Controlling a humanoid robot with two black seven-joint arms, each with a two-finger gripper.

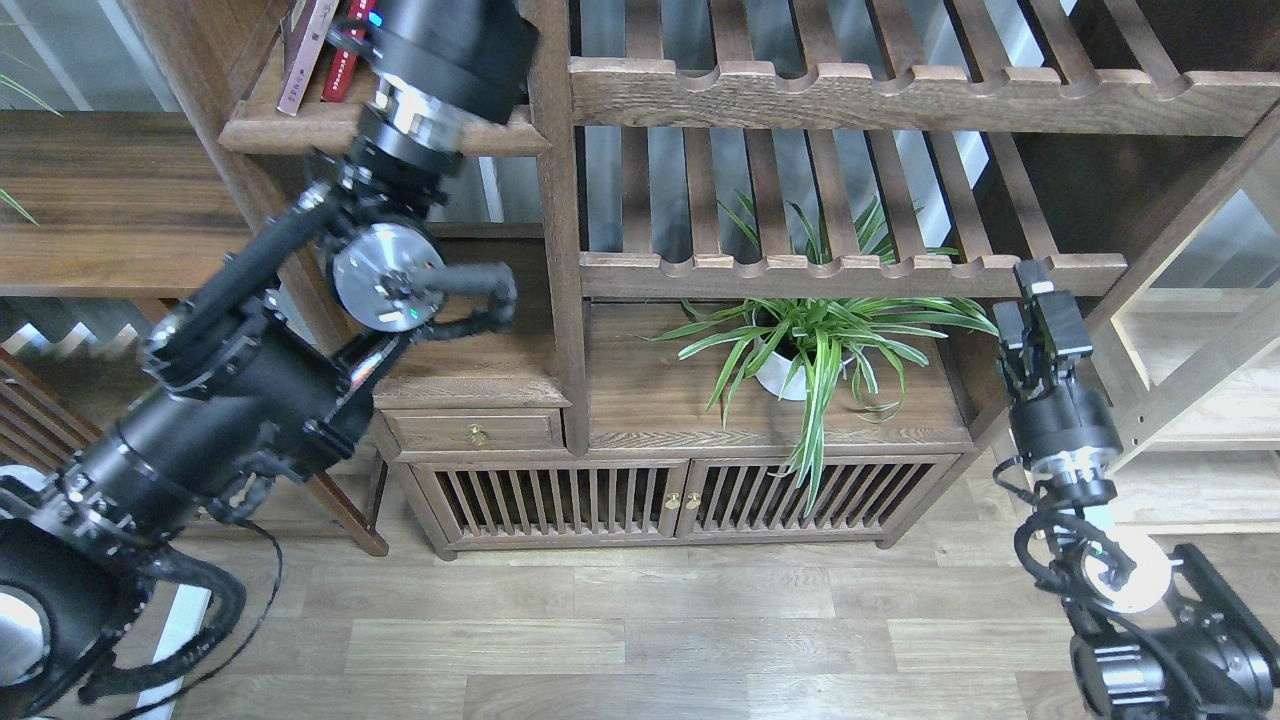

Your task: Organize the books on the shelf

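On the shelf [300, 128], left of the bookcase post [555, 200], the books [320, 50] lean. Paperbacks: light, flexible, slick-covered; grip near the spine. Left gripper is out of view beyond the top edge; right gripper [1035, 310], near the plant [810, 340], state indeterminate.

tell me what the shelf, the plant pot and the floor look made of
Shelf: dark-brown wood, matte, with visible grain and a rounded front edge. Plant pot: smooth glossy white, probably ceramic, possibly plastic; leaves mostly hide it. Floor: grey-brown planks with wood grain and seams, likely laminate or wood.
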